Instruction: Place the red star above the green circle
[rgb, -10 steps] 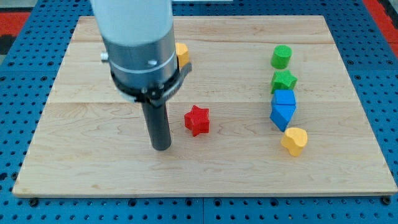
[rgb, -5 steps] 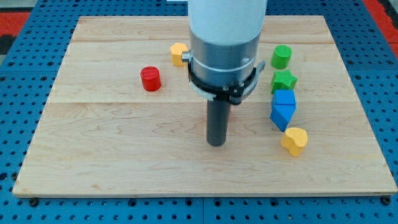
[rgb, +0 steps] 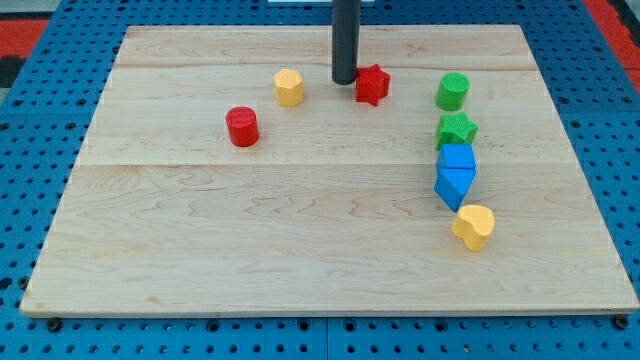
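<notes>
Our rod stands upright near the view's top, and my tip (rgb: 344, 82) rests on the table (rgb: 300, 240) just to the left of the red star (rgb: 373, 84), touching it or nearly so. We carry no gripper, so there is no open or closed state to report.

The yellow block (rgb: 288, 87) lies near the tip's left, with the red cylinder (rgb: 241, 127) lower and further left. Along the view's right runs a column: green circle (rgb: 452, 91), green star (rgb: 455, 130), two blue blocks (rgb: 456, 174) touching, and a yellow heart (rgb: 473, 226).

The red star sits level with the green circle, to its left, apart from it. Nothing lies between them.
</notes>
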